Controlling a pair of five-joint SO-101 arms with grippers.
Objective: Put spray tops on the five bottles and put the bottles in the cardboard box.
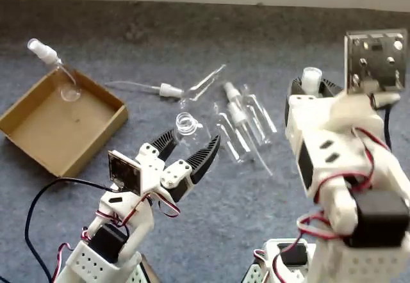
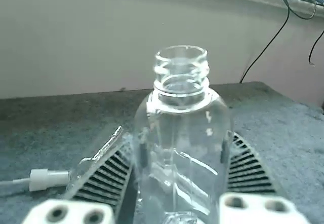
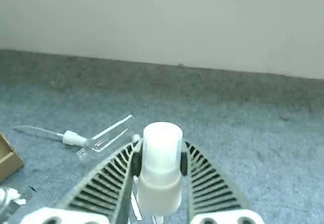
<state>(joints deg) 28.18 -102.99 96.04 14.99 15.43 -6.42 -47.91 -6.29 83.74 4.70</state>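
My left gripper (image 1: pixel 191 141) (image 2: pixel 178 186) is shut on a clear bottle (image 1: pixel 186 125) (image 2: pixel 181 133) held upright, its threaded neck bare. To the right and farther back, my right gripper (image 1: pixel 312 86) (image 3: pixel 160 186) is shut on a white spray top (image 1: pixel 311 77) (image 3: pixel 161 165), nozzle end up. The cardboard box (image 1: pixel 96 143) lies open at the left with one capped bottle (image 1: pixel 62 79) leaning over its far rim. A loose spray top (image 1: pixel 170 91) (image 3: pixel 73 139) (image 2: pixel 48 178) with its tube lies on the carpet beside an uncapped bottle (image 1: pixel 206 83) (image 3: pixel 109 133).
Uncapped bottles (image 1: pixel 242 121) lie side by side on the grey carpet between the two arms. A corner of the box (image 3: pixel 8 161) is in the right wrist view. A pale wall runs along the carpet's far edge.
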